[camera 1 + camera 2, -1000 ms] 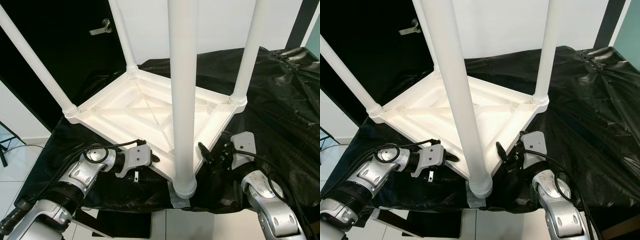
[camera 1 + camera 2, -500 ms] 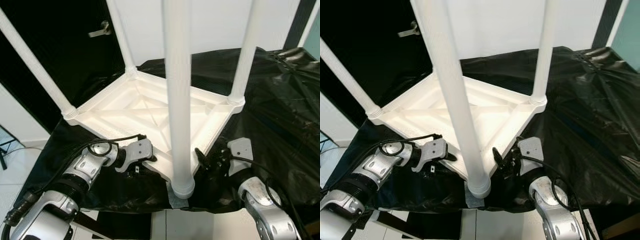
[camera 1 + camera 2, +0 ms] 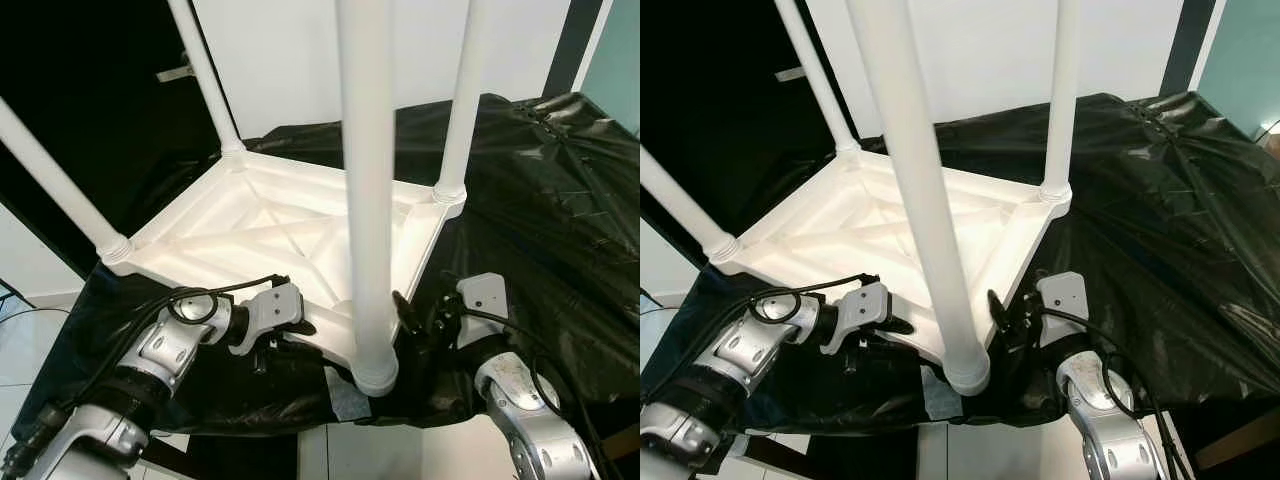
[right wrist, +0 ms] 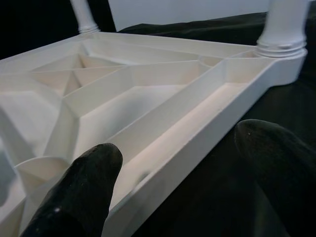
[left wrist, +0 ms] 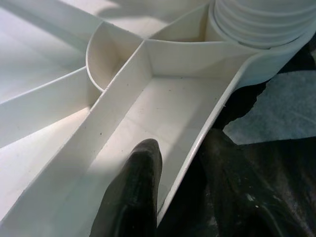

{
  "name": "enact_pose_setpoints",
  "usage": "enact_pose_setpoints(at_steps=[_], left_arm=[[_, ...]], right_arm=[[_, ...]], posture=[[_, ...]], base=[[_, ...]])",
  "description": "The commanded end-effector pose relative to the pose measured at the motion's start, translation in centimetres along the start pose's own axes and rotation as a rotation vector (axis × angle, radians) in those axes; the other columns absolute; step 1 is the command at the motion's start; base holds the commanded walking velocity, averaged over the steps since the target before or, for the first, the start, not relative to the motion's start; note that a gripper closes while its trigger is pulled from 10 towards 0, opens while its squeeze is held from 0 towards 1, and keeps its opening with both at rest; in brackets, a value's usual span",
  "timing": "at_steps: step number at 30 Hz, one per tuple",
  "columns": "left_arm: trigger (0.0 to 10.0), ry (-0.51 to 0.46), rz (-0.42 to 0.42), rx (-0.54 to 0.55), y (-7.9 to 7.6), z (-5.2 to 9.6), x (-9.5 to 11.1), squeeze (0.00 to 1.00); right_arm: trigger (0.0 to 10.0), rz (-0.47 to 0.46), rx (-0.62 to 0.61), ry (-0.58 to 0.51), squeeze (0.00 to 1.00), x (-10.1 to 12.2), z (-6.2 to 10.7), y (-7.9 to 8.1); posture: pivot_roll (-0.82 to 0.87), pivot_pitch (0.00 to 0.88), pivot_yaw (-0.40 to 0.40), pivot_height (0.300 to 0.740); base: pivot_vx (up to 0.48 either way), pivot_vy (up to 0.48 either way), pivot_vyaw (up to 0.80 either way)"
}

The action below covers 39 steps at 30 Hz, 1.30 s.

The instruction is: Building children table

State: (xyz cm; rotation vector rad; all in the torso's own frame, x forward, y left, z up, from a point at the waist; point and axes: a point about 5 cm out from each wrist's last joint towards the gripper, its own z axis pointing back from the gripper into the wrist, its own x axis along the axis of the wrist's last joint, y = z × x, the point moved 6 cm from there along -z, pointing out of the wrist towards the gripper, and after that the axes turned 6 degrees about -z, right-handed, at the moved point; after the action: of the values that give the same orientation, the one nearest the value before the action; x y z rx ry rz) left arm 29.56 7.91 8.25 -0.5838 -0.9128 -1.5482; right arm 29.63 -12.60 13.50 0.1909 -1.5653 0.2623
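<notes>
White table (image 3: 270, 225) lies upside down on black sheet (image 3: 530, 180), four legs (image 3: 368, 190) pointing up. Left gripper (image 3: 300, 322) is at the near-left rim by the nearest leg, fingers (image 5: 132, 197) apart over the rim wall, one inside, one outside. Right gripper (image 3: 408, 320) is at the near-right rim, fingers (image 4: 84, 187) apart, straddling the rim wall; contact unclear. Grey tape patch (image 3: 345, 395) lies under the near corner.

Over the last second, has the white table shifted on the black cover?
Yes. The table's near leg stood right over the grey patch on the cover; now it sits to the robot's right of it.
</notes>
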Motion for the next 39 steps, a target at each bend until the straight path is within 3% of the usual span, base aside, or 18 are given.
enact_pose_setpoints(at_steps=[1, 7, 13, 15, 16, 18, 22, 23, 24, 25, 26, 27, 33, 34, 35, 36, 37, 39], left_arm=[[0.0, 0.064, 0.139, 0.219, 1.7, 1.5, -2.8, 0.00], [0.0, 0.067, 0.184, 0.347, 1.9, 3.0, -3.1, 0.00], [0.0, 0.094, 0.221, 0.444, 2.0, 4.0, -3.7, 0.00], [0.0, 0.113, 0.250, 0.513, 1.9, 4.4, -4.1, 0.00], [0.0, 0.113, 0.250, 0.513, 1.9, 4.4, -4.1, 0.00], [0.0, 0.124, 0.257, 0.557, 2.0, 4.6, -4.2, 0.00], [0.0, 0.135, 0.261, 0.593, 2.5, 4.4, -4.4, 0.00], [8.3, 0.147, 0.263, 0.605, 2.8, 4.1, -4.5, 0.00], [8.3, 0.147, 0.263, 0.605, 2.8, 4.1, -4.5, 0.00], [10.0, 0.155, 0.264, 0.611, 2.9, 3.9, -4.5, 0.00], [10.0, 0.155, 0.264, 0.611, 2.9, 3.9, -4.5, 0.00], [10.0, 0.119, 0.273, 0.593, 3.1, 3.0, -3.6, 1.00], [10.0, 0.069, 0.252, 0.576, 3.2, 2.5, -2.4, 0.96], [10.0, 0.014, 0.254, 0.564, 3.0, 2.5, -1.4, 0.00], [10.0, 0.014, 0.254, 0.564, 3.0, 2.5, -1.4, 0.00], [10.0, -0.137, 0.226, 0.512, 2.2, 2.9, 1.1, 0.00], [10.0, -0.187, 0.199, 0.493, 1.8, 3.2, 2.1, 0.00], [10.0, -0.218, 0.164, 0.482, 1.5, 3.4, 2.7, 0.00]], right_arm=[[10.0, -0.011, 0.016, 0.007, 0.00, -0.1, -0.2, 0.6], [10.0, -0.018, 0.020, 0.006, 0.00, -0.1, -0.8, 0.7], [10.0, -0.022, -0.054, -0.011, 0.00, 0.0, -1.3, -0.6], [10.0, -0.063, -0.218, -0.047, 0.00, 0.5, -1.3, -3.5], [10.0, -0.063, -0.218, -0.047, 0.00, 0.5, -1.3, -3.5], [10.0, -0.110, -0.351, -0.063, 0.00, 0.4, -0.7, -5.9], [10.0, -0.134, -0.386, -0.055, 0.00, 0.0, -0.3, -6.4], [10.0, -0.137, -0.397, -0.053, 0.00, -0.2, -0.1, -6.5], [10.0, -0.137, -0.397, -0.053, 0.00, -0.2, -0.1, -6.5], [10.0, -0.137, -0.404, -0.053, 0.00, -0.2, 0.0, -6.5], [10.0, -0.137, -0.404, -0.053, 0.00, -0.2, 0.0, -6.5], [10.0, -0.127, -0.407, -0.054, 0.00, -0.4, 0.6, -6.4], [10.0, -0.114, -0.396, -0.057, 0.00, -0.6, 1.7, -6.0], [10.0, -0.113, -0.383, -0.058, 0.00, -0.7, 2.2, -5.6], [10.0, -0.113, -0.383, -0.058, 0.00, -0.7, 2.2, -5.6], [10.0, -0.096, -0.329, -0.058, 0.00, -0.8, 3.2, -4.6], [10.0, -0.095, -0.303, -0.058, 0.00, -0.9, 3.5, -4.2], [10.0, -0.094, -0.275, -0.059, 0.00, -0.9, 3.8, -3.8]], posture=[[-0.07, 0.000, 0.090, 0.740], [-0.05, 0.000, 0.063, 0.740], [-0.04, 0.000, 0.055, 0.740], [-0.02, 0.000, 0.041, 0.740], [-0.02, 0.000, 0.041, 0.740], [-0.03, 0.000, 0.044, 0.740], [-0.04, 0.000, 0.051, 0.740], [-0.05, 0.000, 0.058, 0.740], [-0.05, 0.000, 0.058, 0.740], [-0.05, 0.000, 0.060, 0.740], [-0.05, 0.000, 0.060, 0.740], [-0.08, 0.000, 0.076, 0.740], [-0.09, 0.000, 0.083, 0.740], [-0.09, 0.000, 0.086, 0.740], [-0.09, 0.000, 0.086, 0.740], [-0.09, 0.000, 0.087, 0.740], [-0.09, 0.000, 0.088, 0.740], [-0.09, 0.000, 0.088, 0.740]], base=[[0.000, 0.000, 0.00], [0.000, 0.000, 0.00], [0.000, 0.000, 0.00], [0.000, 0.000, 0.00], [0.000, 0.000, 0.00], [0.000, 0.000, 0.00], [0.000, 0.000, 0.00], [0.000, 0.000, 0.00], [0.000, 0.000, 0.00], [0.000, 0.000, 0.00], [0.000, 0.000, 0.00], [0.000, 0.000, 0.00], [0.000, 0.000, 0.00], [0.000, 0.000, 0.00], [0.000, 0.000, 0.00], [0.000, 0.000, 0.00], [0.000, 0.000, 0.00], [0.000, 0.000, 0.00]])
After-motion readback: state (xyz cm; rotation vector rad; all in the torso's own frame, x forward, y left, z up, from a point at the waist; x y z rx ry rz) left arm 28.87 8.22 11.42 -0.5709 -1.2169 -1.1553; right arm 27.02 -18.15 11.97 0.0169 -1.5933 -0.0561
